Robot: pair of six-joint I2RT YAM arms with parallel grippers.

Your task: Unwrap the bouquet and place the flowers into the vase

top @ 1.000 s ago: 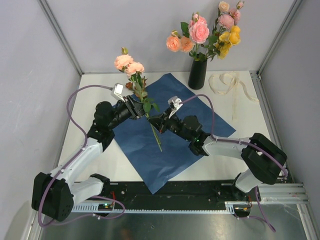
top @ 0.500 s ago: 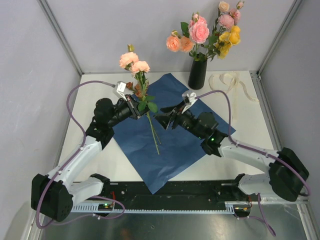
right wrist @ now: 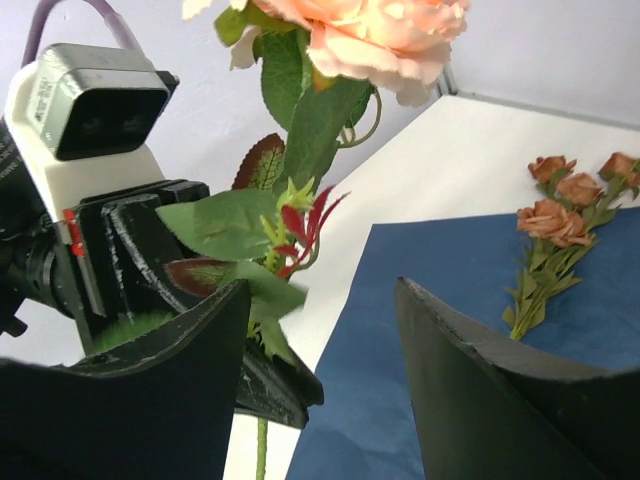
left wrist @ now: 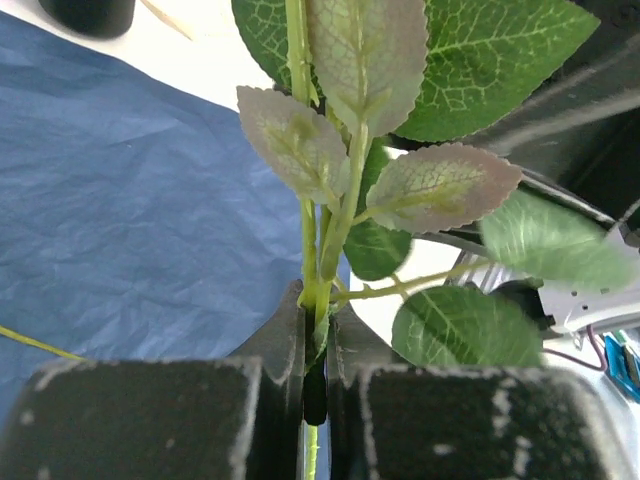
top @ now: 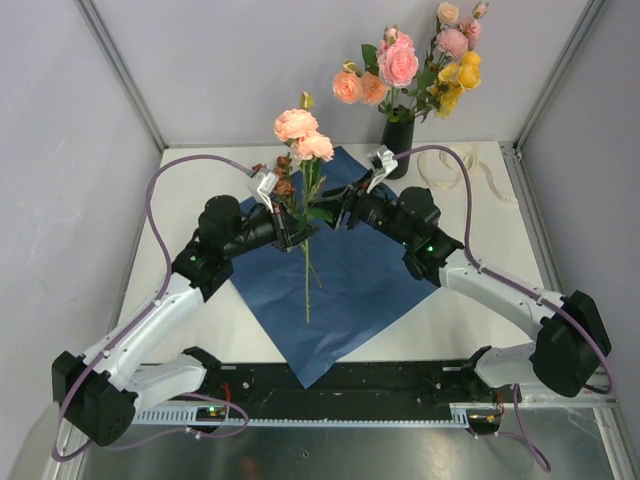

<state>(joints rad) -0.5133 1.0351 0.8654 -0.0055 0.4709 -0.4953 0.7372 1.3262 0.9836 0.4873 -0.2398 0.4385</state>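
The left jaws are pinched tight on a spray of peach roses (top: pixel 303 135), gripping its thin green stem just under the leaves. The blooms stand high above the blue paper (top: pixel 350 290) and the bare tail of the stem hangs down beneath. The right jaws stand wide just beside that stem, on the vase side, holding nothing. The vase (top: pixel 395 147) sits at the back of the worktop (top: pixel 500 232), by the paper's far corner, already carrying pink, peach and yellow flowers (top: pixel 405 60). A small brownish-red sprig (right wrist: pixel 555 220) lies on the paper, and the cream ribbon (top: pixel 460 168) lies loose to the right of the vase.

From where I stand the spray looks very light but top-heavy. The stem seems wiry and springy, slim and smooth enough to swivel in a pinch. The cloth leaves and petals would crush rather than break. The bare stem below the leaves looks the sensible place to hold, since it leaves the tail free to feed into the mouth. The vase is tall, narrow and crowded, so a sideways push could tip it.
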